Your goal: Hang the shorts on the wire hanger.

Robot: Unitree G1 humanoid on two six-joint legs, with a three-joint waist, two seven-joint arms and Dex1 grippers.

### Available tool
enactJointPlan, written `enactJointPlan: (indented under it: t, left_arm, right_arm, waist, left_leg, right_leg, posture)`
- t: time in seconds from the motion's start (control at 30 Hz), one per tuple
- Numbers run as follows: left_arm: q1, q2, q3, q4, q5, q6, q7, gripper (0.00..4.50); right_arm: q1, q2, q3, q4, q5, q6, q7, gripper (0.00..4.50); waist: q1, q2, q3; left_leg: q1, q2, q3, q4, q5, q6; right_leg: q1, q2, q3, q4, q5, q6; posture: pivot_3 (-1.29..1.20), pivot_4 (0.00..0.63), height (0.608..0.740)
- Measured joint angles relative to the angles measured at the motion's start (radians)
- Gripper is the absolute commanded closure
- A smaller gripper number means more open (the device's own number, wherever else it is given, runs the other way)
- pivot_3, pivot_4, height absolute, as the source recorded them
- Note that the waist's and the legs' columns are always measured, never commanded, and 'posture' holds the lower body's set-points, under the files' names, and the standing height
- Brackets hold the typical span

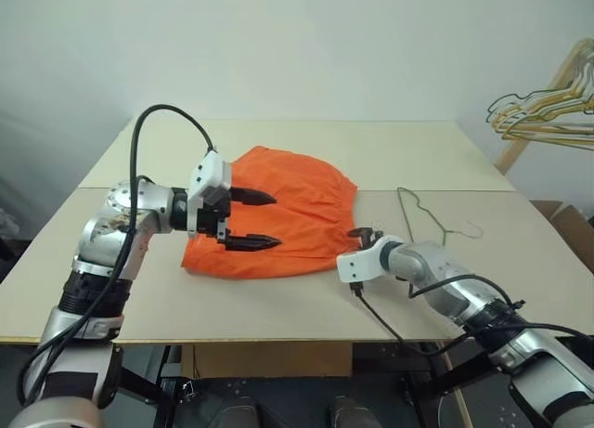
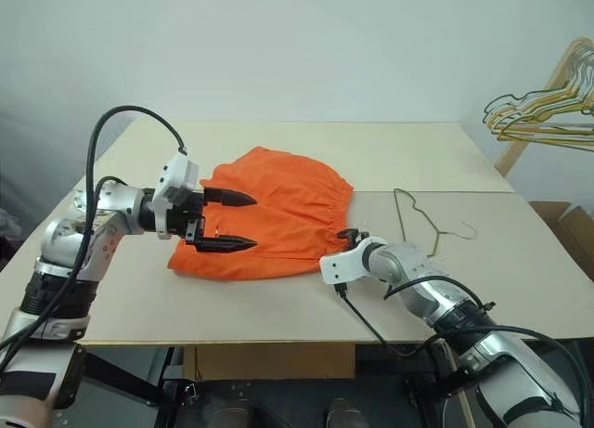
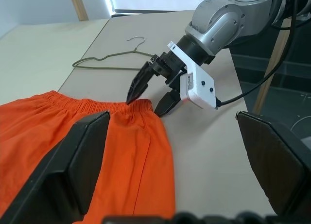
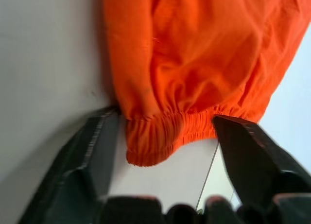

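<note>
Open bench on most sides, tight spot at the waistband corner

The bench (image 1: 278, 321) lay bare in front of the shorts (image 1: 288, 219) and behind them up to the wall, giving a hand free passage there. The left hand (image 1: 252, 220) hung over the shorts' left half with fingers spread, blocking approach from that side. The right hand (image 3: 148, 95) stood at the near corner of the waistband, its fingers apart on either side of the corner. Just beyond it the wire hanger (image 1: 429, 219) lay flat on the bench, narrowing the gap to the right. Bunched hangers (image 1: 548, 112) stood well off past the bench's far right corner
</note>
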Motion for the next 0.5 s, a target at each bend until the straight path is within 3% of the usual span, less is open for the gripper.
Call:
enactJointPlan:
  t: [0.2, 0.27, 0.5]
  left_arm:
    - [0.033, 0.036, -0.017, -0.003, 0.056, -0.079, -0.003, 0.0]
    - [0.041, 0.066, -0.044, 0.004, 0.119, -0.166, -0.013, 0.0]
    - [0.061, 0.209, -0.188, 0.218, 0.449, -0.671, -0.055, 0.0]
  right_arm:
    - [-0.002, 0.025, -0.001, 0.072, -0.046, -0.051, -0.028, 4.26]
    - [0.002, 0.027, -0.003, 0.071, -0.049, -0.059, -0.031, 4.47]
    - [0.043, 0.025, -0.042, 0.028, -0.056, -0.064, -0.031, 4.47]
  waist:
    - [0.002, -0.001, -0.001]
    - [0.003, -0.001, -0.001]
    - [0.007, -0.001, 0.0]
  left_leg:
    - [0.001, 0.0, 0.0, 0.0, 0.0, 0.0]
    - [0.001, 0.0, 0.0, 0.0, 0.0, 0.0]
    - [0.001, 0.0, 0.001, 0.0, 0.0, 0.0]
  right_leg:
    - [-0.001, 0.0, 0.0, 0.005, -0.001, -0.002]
    - [-0.001, 0.0, 0.0, 0.005, -0.002, -0.002]
    - [-0.002, 0.0, 0.0, 0.005, -0.002, -0.003]
  posture:
    - [0.12, 0.0, 0.74]
    - [0.12, 0.0, 0.74]
    - [0.1, 0.0, 0.74]
